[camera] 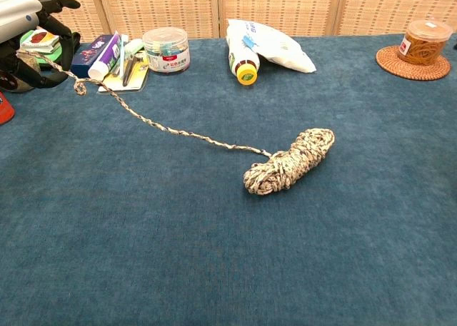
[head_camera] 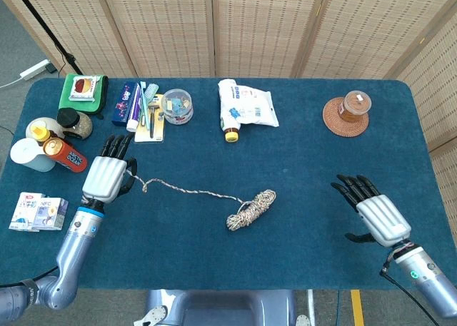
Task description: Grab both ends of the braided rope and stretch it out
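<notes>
**Q:** Where does the braided rope (head_camera: 214, 195) lie, and along which axis?

**A:** In the head view it occupies the centre-left of the frame. A single strand runs from the left hand (head_camera: 106, 176) toward the lower right and ends in a wound bundle (head_camera: 251, 208) near the middle of the blue table (head_camera: 307, 148). The long axis is therefore roughly left to right, dipping slightly toward the bundle. In the chest view the strand rises off the cloth toward the upper left corner, so that end is judged to be lifted.

**Q:** What is the state of each hand?

**A:** The left hand pinches the free end of the rope; a small loop in the strand hangs just beside it in the chest view. The right hand (head_camera: 375, 215) sits at the lower right of the head view with fingers spread and nothing in them. It does not appear in the chest view.

**Q:** Which relation governs the coming move?

**A:** The bundle lies to the left of the right hand and well apart from it, with bare cloth between. The right hand is the only free one, so the reach falls to it. The second end is not distinguishable within the bundle; it is judged to be buried in the windings.

**Q:** Any hazard?

**A:** Gripping the whole bundle may tighten it rather than release the strand.
</notes>
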Motion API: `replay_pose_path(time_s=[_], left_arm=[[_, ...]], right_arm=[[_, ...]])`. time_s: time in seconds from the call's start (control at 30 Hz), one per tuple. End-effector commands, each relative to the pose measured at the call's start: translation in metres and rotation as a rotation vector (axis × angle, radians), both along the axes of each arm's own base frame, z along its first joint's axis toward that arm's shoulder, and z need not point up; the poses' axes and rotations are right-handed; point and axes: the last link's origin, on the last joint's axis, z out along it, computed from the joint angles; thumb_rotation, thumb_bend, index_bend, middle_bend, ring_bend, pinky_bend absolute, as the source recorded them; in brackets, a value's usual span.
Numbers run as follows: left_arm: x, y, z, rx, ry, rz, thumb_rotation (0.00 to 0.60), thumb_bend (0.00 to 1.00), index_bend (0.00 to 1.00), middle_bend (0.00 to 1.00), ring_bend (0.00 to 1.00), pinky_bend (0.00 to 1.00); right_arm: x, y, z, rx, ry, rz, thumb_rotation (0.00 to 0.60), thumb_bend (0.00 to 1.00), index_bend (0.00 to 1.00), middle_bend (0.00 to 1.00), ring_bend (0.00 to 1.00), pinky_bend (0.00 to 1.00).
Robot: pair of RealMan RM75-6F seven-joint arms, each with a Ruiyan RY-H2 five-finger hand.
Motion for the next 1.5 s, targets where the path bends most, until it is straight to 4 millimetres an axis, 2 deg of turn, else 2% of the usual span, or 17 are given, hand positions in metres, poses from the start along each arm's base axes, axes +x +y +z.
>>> replay_pose_path(time_s=[0.03,0.37,0.53,0.7,1.03,1.33,1.5], left_arm=[[0.000,0.000,0.001,-0.002,0.002,0.001,0.600,0.38,0.63,0.00,0.00,0.00],[-0.002,0.002,-0.001,-0.006,-0.029,0.021,0.600,0.38,0.63,0.00,0.00,0.00],[-0.002,0.002,-0.001,-0.004,-0.027,0.022,0.600,0.38,0.63,0.00,0.00,0.00],[-0.001,0.003,-0.001,0.000,-0.026,0.023,0.600,0.38,0.63,0.00,0.00,0.00],[-0.002,0.004,-0.008,-0.019,-0.034,0.030,0.600,0.38,0.63,0.00,0.00,0.00],[0.000,0.004,-0.010,-0.026,-0.043,0.027,0.600,0.38,0.63,0.00,0.00,0.00],[0.001,0.005,-0.007,-0.019,-0.050,0.020,0.600,0.38,0.63,0.00,0.00,0.00]], right_arm=[[0.013,-0.023,-0.023,0.092,0.073,0.081,0.600,0.00,0.04,0.00,0.00,0.00],[0.045,-0.051,-0.076,0.194,0.156,0.223,0.600,0.00,0.05,0.00,0.00,0.00],[0.055,-0.054,-0.086,0.209,0.148,0.237,0.600,0.00,0.06,0.00,0.00,0.00],[0.076,-0.058,-0.102,0.242,0.138,0.268,0.600,0.00,0.06,0.00,0.00,0.00],[0.111,-0.079,-0.136,0.252,0.182,0.270,0.600,0.00,0.08,0.00,0.00,0.04],[0.123,-0.086,-0.158,0.245,0.222,0.245,0.600,0.12,0.14,0.00,0.00,0.12],[0.124,-0.091,-0.172,0.242,0.240,0.212,0.600,0.30,0.17,0.06,0.00,0.20]])
